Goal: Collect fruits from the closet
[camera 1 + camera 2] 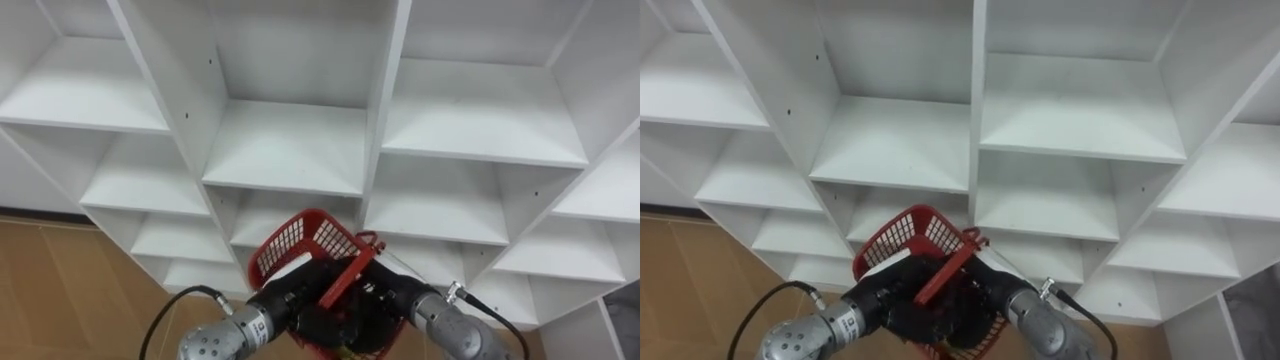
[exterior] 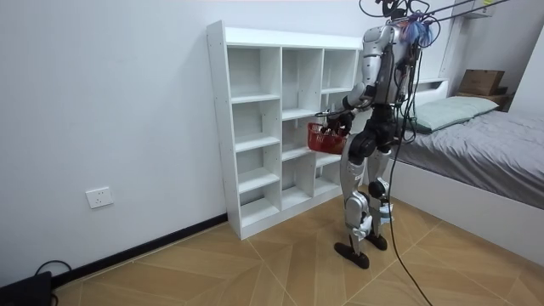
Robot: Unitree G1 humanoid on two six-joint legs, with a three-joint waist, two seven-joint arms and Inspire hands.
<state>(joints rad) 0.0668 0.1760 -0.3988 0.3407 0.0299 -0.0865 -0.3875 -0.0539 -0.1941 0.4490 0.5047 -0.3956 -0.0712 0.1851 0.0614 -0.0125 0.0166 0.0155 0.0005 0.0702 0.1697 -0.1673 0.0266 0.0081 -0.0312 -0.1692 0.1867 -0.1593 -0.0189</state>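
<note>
A red mesh basket [image 1: 300,236] with a red handle [image 1: 351,274] folded across its top is held in front of the white closet [image 1: 290,150]. My left hand [image 1: 285,296] grips its left rim and my right hand [image 1: 396,296] is opening at its right side. Something small and yellow-green [image 1: 345,350] shows low inside the basket; I cannot tell what it is. The closet's compartments in the eye views hold no fruit. In the room view the robot stands upright close to the closet [image 2: 255,127], with the basket [image 2: 325,136] at waist height by the middle shelves.
The closet's upright dividers [image 1: 385,110] and shelf edges [image 1: 285,185] stand right ahead. Wooden floor [image 1: 70,290] lies at the lower left. In the room view a bed [image 2: 476,144] stands behind the robot at the view's right, and a wall socket [image 2: 99,197] at the left.
</note>
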